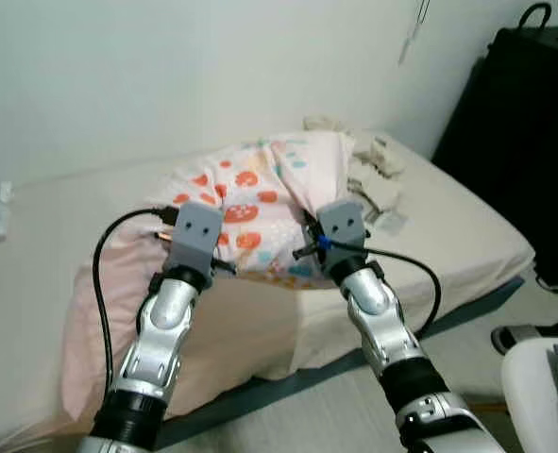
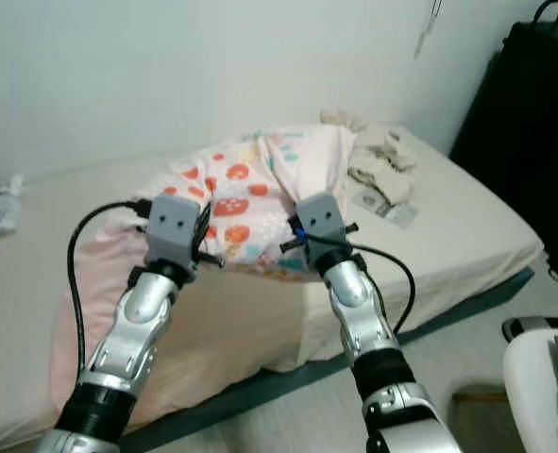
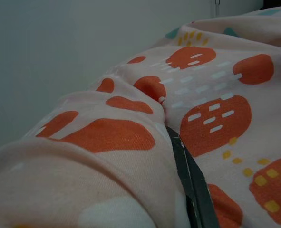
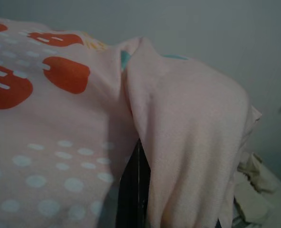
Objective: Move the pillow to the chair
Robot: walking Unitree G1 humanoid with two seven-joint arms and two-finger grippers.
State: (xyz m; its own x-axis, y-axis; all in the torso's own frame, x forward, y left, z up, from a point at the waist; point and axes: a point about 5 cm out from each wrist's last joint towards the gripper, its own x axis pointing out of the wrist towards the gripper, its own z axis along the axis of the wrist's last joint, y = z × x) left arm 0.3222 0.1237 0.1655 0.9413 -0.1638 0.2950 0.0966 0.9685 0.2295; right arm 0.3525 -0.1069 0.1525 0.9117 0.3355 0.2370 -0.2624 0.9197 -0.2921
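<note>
While both grippers' jaws pinch folds of the soft, light pillow (image 1: 260,203) over the bed (image 1: 467,226), it sags between them.

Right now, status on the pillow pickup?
Left claw and right claw both pinching the pink pillow with orange and teal print. Pillow bunched, above the beige bed. White chair at lower right, path unblocked.

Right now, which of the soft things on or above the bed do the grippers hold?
The pillow, pink with orange blobs. Both grippers pinch its near edge; the pale crumpled cloth lies untouched behind it.
</note>
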